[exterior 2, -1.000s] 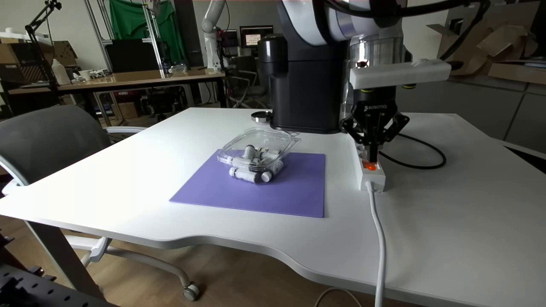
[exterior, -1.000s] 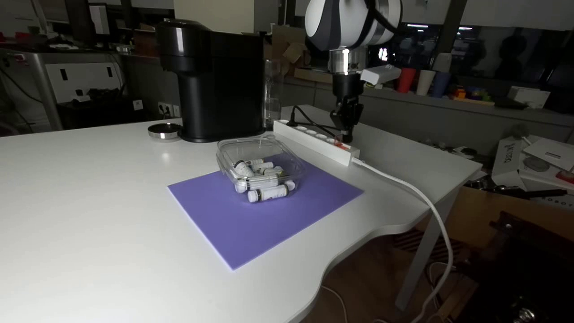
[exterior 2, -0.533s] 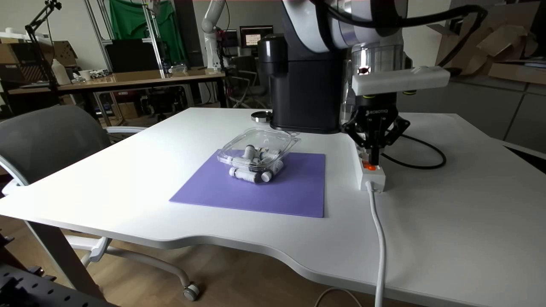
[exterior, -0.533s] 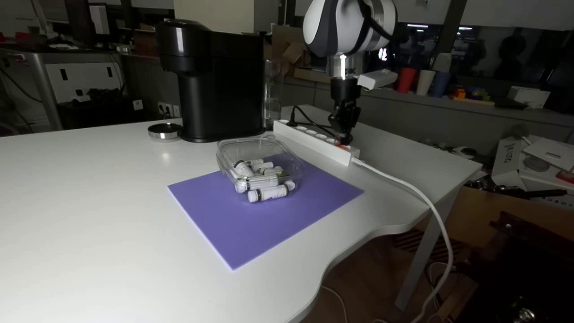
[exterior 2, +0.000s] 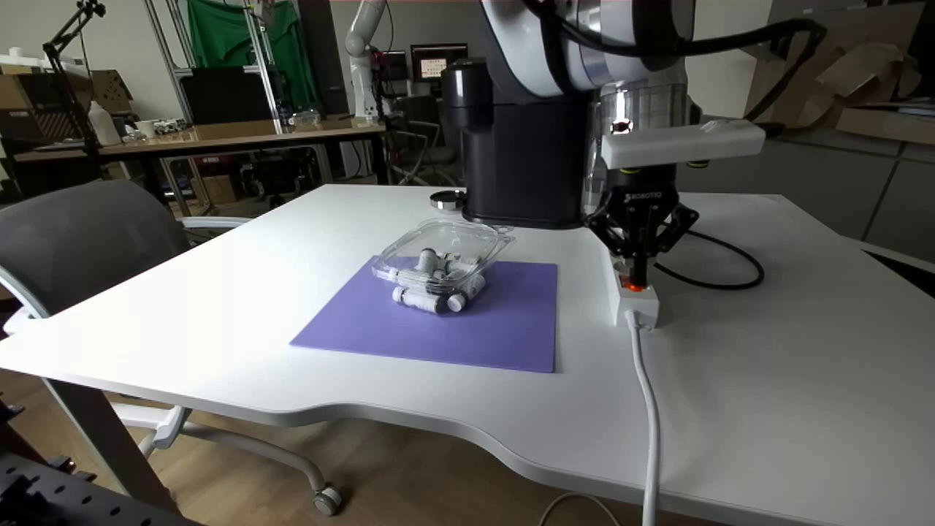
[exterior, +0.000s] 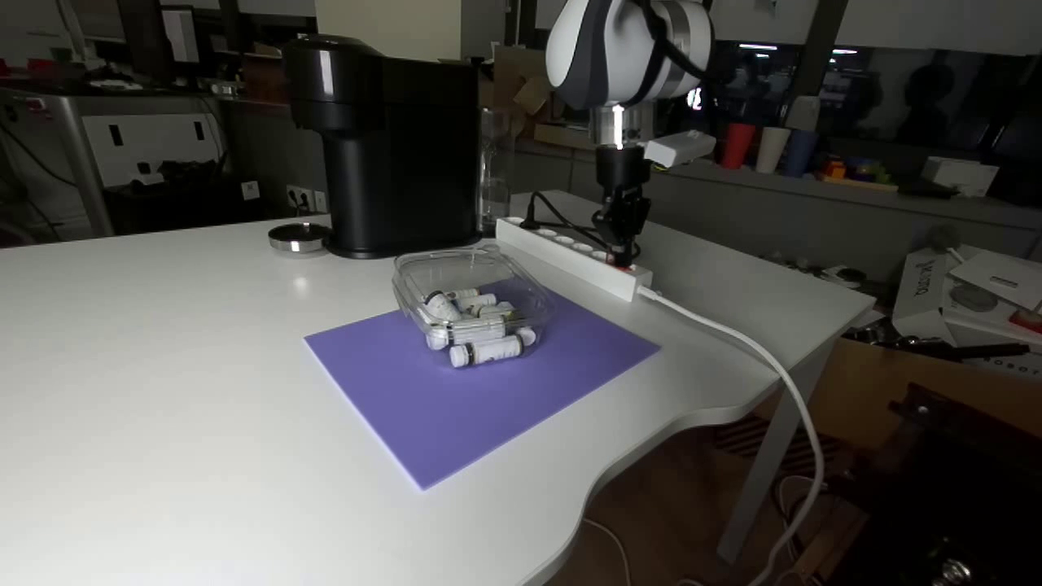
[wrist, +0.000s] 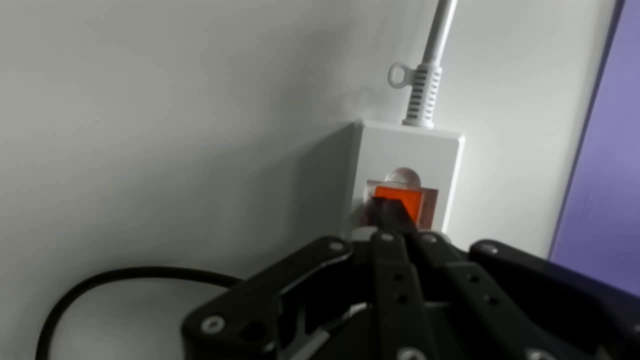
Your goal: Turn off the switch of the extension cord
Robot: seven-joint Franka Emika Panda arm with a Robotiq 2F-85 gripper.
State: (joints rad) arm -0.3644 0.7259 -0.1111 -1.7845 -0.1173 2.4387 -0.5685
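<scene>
The white extension cord (exterior: 562, 254) lies on the table in both exterior views, and its near end (exterior 2: 635, 313) carries the orange switch (exterior 2: 632, 288). In the wrist view the switch (wrist: 413, 201) is bright orange under a clear cover frame on the white strip (wrist: 407, 145). My gripper (wrist: 389, 201) is shut with nothing between its fingers. Its tips cover the left and lower part of the switch and appear to touch it. In both exterior views the gripper (exterior: 622, 259) points straight down at the switch (exterior 2: 638, 282). The far edge of the switch stays visible.
A black plug and cable (exterior: 531, 213) sit at the strip's far end. A white cable (exterior: 749, 338) runs over the table edge. A clear box (exterior 2: 438, 245) with small bottles stands on a purple mat (exterior 2: 467, 336). A black coffee machine (exterior: 407, 155) stands behind.
My gripper has come down from just above the switch onto it. The fingers stay shut. The box and mat have not moved.
</scene>
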